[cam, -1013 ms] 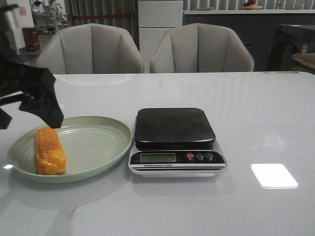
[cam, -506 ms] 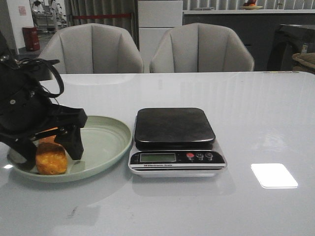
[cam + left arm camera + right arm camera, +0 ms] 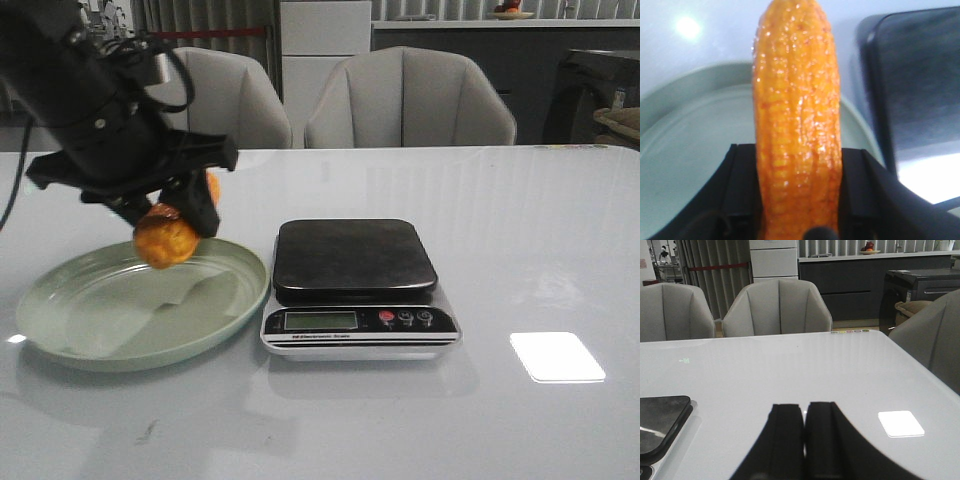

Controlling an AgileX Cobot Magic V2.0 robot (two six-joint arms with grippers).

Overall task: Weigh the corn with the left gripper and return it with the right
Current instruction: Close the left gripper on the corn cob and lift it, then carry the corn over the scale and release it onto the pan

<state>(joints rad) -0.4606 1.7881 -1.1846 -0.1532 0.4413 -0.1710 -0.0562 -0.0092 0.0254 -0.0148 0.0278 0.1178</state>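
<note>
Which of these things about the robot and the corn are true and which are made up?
1. The left hand is holding the corn up in the air. True.
2. The corn is lying on the scale. False: the scale's dark platform has nothing on it.
3. The green plate has nothing on it. True.
4. The right hand is wide open. False: its two fingers are pressed together, holding nothing.
5. The scale sits to the left of the plate in the front view. False: it sits to the plate's right.
</note>
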